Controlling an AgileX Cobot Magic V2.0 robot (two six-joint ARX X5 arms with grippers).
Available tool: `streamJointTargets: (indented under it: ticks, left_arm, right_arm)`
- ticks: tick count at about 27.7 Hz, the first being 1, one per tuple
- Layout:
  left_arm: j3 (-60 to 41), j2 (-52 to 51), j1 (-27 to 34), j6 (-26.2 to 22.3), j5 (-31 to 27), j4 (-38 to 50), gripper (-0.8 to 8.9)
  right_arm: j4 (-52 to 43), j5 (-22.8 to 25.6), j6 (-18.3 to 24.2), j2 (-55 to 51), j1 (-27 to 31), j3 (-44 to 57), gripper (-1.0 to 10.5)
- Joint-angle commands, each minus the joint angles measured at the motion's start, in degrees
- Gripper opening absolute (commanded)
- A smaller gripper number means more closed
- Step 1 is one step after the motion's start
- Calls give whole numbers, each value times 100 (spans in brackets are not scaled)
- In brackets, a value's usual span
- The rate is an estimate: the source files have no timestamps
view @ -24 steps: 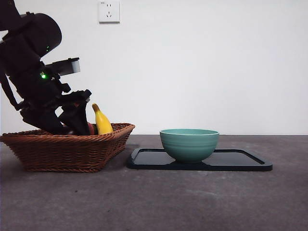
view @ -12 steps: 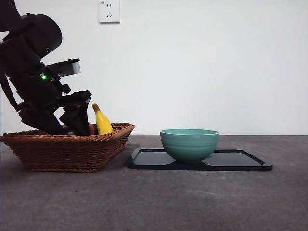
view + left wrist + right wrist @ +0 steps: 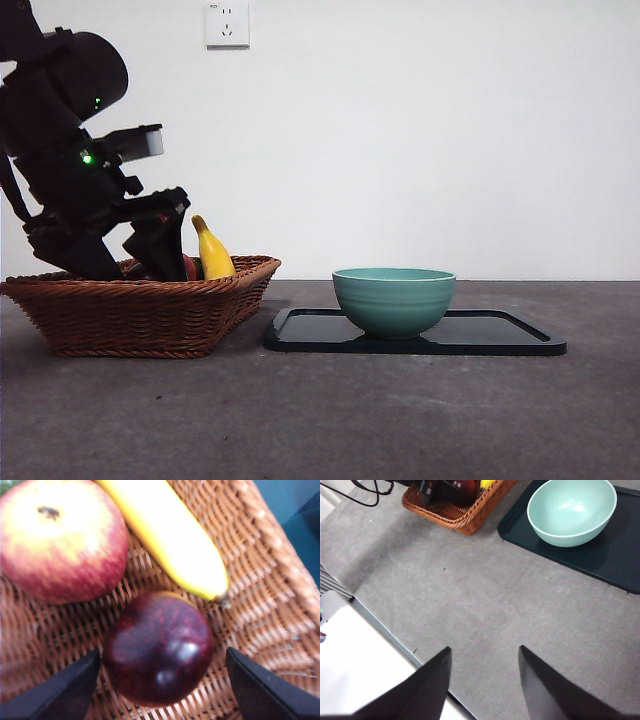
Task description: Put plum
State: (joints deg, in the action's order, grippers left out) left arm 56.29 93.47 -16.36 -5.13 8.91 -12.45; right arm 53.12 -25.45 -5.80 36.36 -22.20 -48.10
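The plum [image 3: 159, 647], dark maroon and glossy, lies on the wicker floor of the basket [image 3: 270, 580]. My left gripper [image 3: 161, 654] is open around it, one jaw close against one side and the other standing off with a gap. In the front view the left arm [image 3: 80, 170] leans down into the basket [image 3: 140, 312], and the plum partly shows above the rim. My right gripper [image 3: 484, 652] is open and holds nothing, hanging over bare grey table.
A red-and-yellow fruit [image 3: 60, 535] and a banana [image 3: 170, 535] lie in the basket beside the plum; the banana [image 3: 212, 252] pokes above the rim. A teal bowl [image 3: 393, 298] stands on a black tray [image 3: 500, 338] to the right of the basket.
The left gripper has opened wider in the basket. The fruit, the bowl and the tray have not moved.
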Motion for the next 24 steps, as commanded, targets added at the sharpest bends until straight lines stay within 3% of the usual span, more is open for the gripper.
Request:
streamJointTargets:
  ticks: [1, 14, 24]
  left_arm:
    - [164, -243, -15, 48, -11, -2, 406]
    - [177, -1963, -114, 437, 103, -861, 406]
    - [177, -3445, -173, 540, 1290, -1725, 405]
  right_arm:
    - [-61, 0, 46, 17, -33, -31, 214]
    - [-85, 0, 48, 17, -33, -31, 214]
    - [-151, 0, 48, 17, -33, -31, 214]
